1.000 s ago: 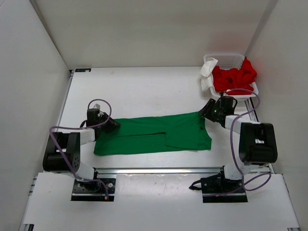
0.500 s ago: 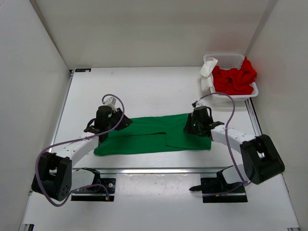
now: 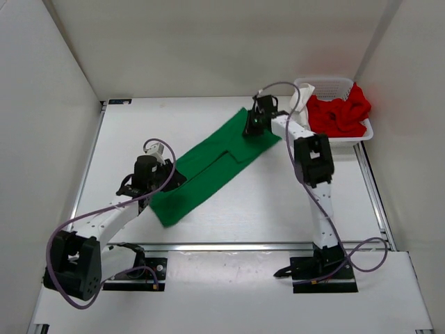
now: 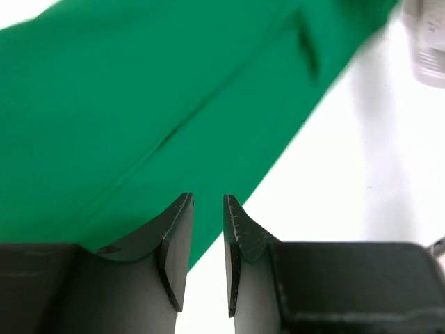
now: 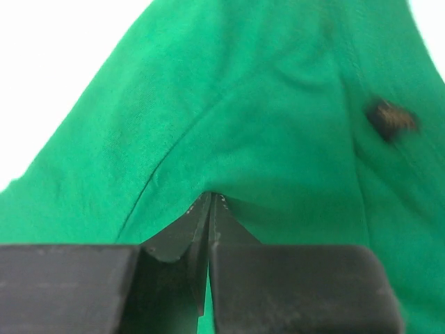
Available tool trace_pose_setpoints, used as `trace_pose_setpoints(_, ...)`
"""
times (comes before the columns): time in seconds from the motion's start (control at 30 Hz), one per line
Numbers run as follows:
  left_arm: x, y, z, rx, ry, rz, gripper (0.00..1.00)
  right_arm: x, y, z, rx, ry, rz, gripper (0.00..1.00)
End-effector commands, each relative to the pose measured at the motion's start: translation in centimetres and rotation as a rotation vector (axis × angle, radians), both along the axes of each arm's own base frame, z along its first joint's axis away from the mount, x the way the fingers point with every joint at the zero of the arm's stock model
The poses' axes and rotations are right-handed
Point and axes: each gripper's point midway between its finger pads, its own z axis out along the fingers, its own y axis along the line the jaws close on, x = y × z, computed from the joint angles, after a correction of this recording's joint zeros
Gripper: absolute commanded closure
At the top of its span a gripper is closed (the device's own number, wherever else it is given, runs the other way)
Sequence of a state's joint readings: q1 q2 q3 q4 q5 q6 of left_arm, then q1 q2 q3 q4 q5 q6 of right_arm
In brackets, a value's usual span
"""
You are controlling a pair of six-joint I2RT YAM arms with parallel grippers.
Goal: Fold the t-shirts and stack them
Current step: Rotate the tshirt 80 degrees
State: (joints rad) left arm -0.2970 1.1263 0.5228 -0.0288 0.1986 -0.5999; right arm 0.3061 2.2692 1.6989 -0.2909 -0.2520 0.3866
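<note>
The bright green cloth t-shirt (image 3: 208,167) lies stretched diagonally, left of the white plastic mesh basket (image 3: 332,82), its basket-side end clamped in the right gripper (image 5: 211,200). The left gripper (image 4: 208,209), over the shirt's far end, has its fingers slightly apart.

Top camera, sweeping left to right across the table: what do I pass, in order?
left gripper → green t-shirt → right gripper → white t-shirt → red t-shirt

Green t-shirt (image 3: 208,167): folded into a long strip, lying flat, running from 7 to 1 o'clock. Red t-shirt (image 3: 339,115): crumpled at 2 o'clock. White t-shirt (image 3: 301,99): bunched just beside it.
</note>
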Motion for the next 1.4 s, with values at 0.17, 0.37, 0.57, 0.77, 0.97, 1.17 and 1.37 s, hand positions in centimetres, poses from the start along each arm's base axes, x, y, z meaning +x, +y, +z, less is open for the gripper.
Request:
trace_pose_setpoints(0.17, 0.4, 0.5, 1.1, 0.018, 0.010, -0.003, 0.64, 7.5, 3.1, 18.0, 0.155, -0.317, 0.094, 0.96)
trace_pose_setpoints(0.37, -0.6, 1.0, 1.0, 0.009, 0.024, -0.002, 0.63, -2.5, 5.0, 25.8, 0.066, -0.465, 0.160, 0.72)
trace_pose_setpoints(0.57, -1.3, 3.3, 2.1, 0.020, -0.023, 0.038, 0.62, -17.6, 10.1, 16.1, 0.138, -0.327, 0.257, 0.67)
trace_pose_setpoints(0.77, -1.8, 3.6, 3.5, 0.016, -0.052, 0.032, 0.60, -27.0, 15.0, 9.6, 0.247, -0.168, 0.319, 0.63)
trace_pose_setpoints(0.97, -2.9, 2.9, 3.1, 0.003, -0.051, 0.009, 0.61, -29.1, 17.3, 4.8, 0.205, -0.068, 0.338, 0.60)
trace_pose_setpoints(1.17, -3.6, 3.4, 2.0, 0.027, -0.040, 0.020, 0.61, -28.3, 17.2, 0.5, 0.218, 0.027, 0.271, 0.56)
trace_pose_setpoints(1.37, -3.4, 3.1, 1.7, 0.045, -0.030, 0.008, 0.61, -26.4, 16.9, -1.9, 0.223, 0.091, 0.226, 0.71)
